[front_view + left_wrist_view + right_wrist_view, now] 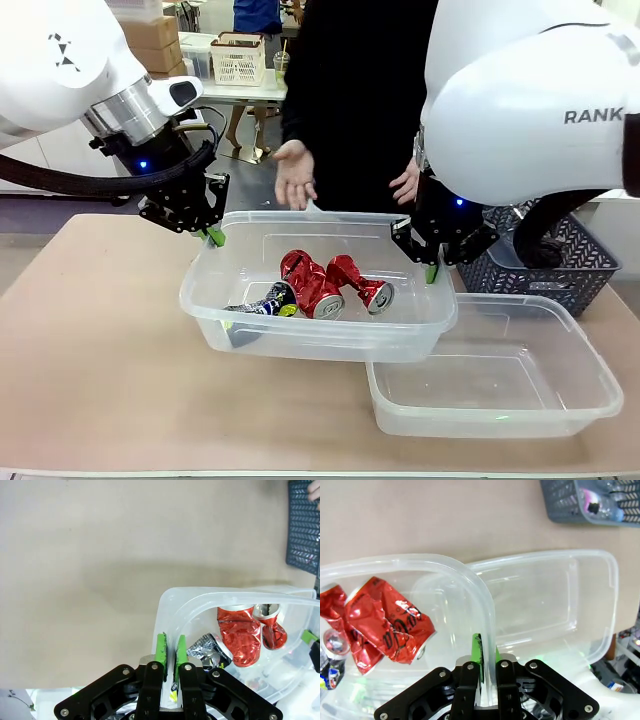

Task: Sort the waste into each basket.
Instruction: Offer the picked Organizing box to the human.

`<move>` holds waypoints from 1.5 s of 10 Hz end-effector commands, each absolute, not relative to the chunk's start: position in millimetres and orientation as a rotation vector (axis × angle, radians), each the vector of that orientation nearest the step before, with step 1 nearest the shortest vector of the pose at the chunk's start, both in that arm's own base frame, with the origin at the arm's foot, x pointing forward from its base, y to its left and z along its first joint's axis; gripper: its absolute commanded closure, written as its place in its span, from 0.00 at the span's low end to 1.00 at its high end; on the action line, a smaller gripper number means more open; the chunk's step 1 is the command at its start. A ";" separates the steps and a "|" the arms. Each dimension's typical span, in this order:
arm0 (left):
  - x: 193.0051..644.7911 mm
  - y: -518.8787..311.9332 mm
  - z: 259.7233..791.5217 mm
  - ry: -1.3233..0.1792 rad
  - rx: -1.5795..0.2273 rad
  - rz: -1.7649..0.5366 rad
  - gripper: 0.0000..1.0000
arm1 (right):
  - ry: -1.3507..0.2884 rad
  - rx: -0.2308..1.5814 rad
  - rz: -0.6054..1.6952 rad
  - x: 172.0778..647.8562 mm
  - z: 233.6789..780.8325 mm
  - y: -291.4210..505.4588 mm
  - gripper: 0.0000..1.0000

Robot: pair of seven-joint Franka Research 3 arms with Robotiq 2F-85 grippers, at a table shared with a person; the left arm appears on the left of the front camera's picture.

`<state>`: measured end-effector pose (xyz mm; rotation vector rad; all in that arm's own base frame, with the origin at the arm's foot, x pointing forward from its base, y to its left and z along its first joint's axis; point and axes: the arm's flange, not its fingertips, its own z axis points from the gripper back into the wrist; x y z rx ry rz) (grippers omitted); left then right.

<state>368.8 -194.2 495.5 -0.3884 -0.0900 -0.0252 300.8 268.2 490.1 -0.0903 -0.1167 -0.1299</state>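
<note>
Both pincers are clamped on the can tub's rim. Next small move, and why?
Probably move both together, level, back toward the person. The left pincer and right pincer are shut on opposite rims of the can tub, its corner overlaps the empty tub, and crushed cans lie loose inside; one-sided motion could tilt it.

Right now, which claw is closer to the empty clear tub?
Right. The right claw is shut on the right-hand rim of the can-filled tub, just above the empty tub's far left corner. The left claw pinches the opposite rim, beyond that tub's whole length.
</note>
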 end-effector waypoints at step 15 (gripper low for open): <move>495.6 -189.6 513.9 -0.212 -0.411 0.035 0.92 | -0.031 0.044 -0.116 449.2 478.5 261.2 0.96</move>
